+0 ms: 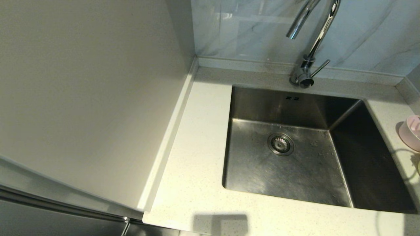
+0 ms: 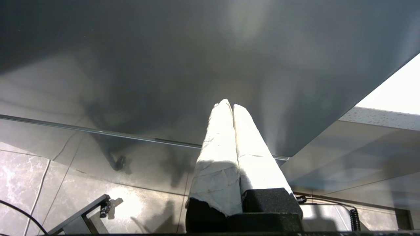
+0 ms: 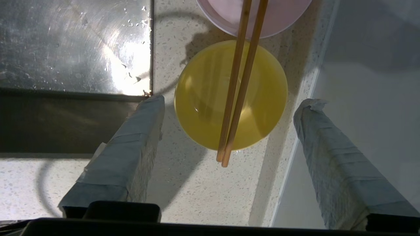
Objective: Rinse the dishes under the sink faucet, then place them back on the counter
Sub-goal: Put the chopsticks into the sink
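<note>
In the right wrist view my right gripper (image 3: 233,101) stands open over the counter (image 3: 203,190), its taped fingers (image 3: 137,131) wide apart and touching nothing. Below and between them sits the yellow bowl (image 3: 203,98). The two wooden chopsticks (image 3: 236,91) lie side by side across its rim, their far ends over the pink bowl (image 3: 282,16) just beyond. The head view shows the pink bowl (image 1: 411,132) and a sliver of the yellow bowl at the right edge, right of the sink (image 1: 256,164). The faucet (image 1: 320,32) stands behind the sink. My left gripper (image 2: 228,105) is shut and holds nothing.
A tall grey cabinet side (image 1: 98,98) borders the counter (image 1: 197,147) on the left. A low raised edge and a grey wall (image 3: 361,49) run close beside the bowls. The sink's edge (image 3: 151,49) lies on the bowls' other side. My left arm hangs below counter level, above the tiled floor (image 2: 49,183).
</note>
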